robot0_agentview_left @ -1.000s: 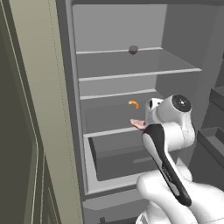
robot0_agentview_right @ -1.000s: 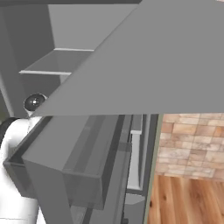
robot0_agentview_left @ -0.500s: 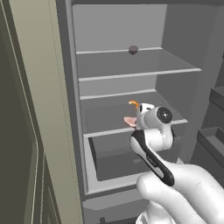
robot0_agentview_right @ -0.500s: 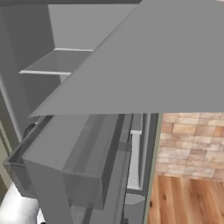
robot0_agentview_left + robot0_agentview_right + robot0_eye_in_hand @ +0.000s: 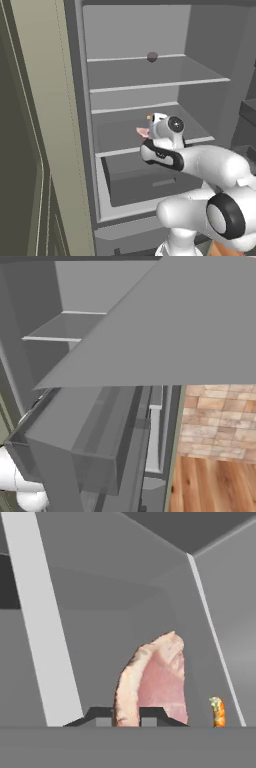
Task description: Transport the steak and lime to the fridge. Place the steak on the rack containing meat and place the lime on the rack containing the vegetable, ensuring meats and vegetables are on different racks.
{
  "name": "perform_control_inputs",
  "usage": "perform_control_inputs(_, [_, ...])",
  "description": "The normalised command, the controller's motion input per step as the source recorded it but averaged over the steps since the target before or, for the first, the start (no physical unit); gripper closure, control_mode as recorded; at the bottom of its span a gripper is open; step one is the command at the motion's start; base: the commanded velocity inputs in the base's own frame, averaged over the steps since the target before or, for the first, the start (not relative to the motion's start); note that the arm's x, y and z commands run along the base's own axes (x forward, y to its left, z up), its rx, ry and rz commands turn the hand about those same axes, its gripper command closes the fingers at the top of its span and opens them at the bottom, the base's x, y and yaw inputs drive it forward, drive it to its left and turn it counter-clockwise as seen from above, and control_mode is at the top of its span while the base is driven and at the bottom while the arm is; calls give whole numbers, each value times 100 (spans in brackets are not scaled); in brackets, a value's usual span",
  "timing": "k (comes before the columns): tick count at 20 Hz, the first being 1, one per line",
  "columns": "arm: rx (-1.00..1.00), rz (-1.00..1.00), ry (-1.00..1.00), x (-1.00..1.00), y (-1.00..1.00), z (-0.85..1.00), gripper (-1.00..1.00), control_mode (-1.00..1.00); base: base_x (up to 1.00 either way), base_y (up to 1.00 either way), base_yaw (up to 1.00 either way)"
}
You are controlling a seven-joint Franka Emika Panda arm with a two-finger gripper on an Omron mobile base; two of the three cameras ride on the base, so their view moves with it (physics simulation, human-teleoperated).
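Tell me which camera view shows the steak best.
The hand view: the steak stands large and unobstructed, clamped in the gripper. The left base view gives a small pink sliver beside the arm. In the right base view I can't pick it out.

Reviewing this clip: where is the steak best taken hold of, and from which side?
By its thin edge, as the claw does now: shut across the steak, which stands on edge between the fingers. The slab is flat, so pinching across its thickness from the edge side suits a narrow grip.
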Motion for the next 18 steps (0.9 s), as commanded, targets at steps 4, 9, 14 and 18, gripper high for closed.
perform_control_inputs(4, [0, 0, 0, 58, 0, -34, 100, -100, 0, 0, 0])
perform_control_inputs(9, [0, 0, 0, 45, 0, -55, 100, -100, 0, 0, 0])
perform_control_inputs(14, [0, 0, 1, 41, 0, -47, -100, -100, 0, 0, 0])
perform_control_inputs(18, [0, 0, 0, 13, 0, -5, -100, -100, 0, 0, 0])
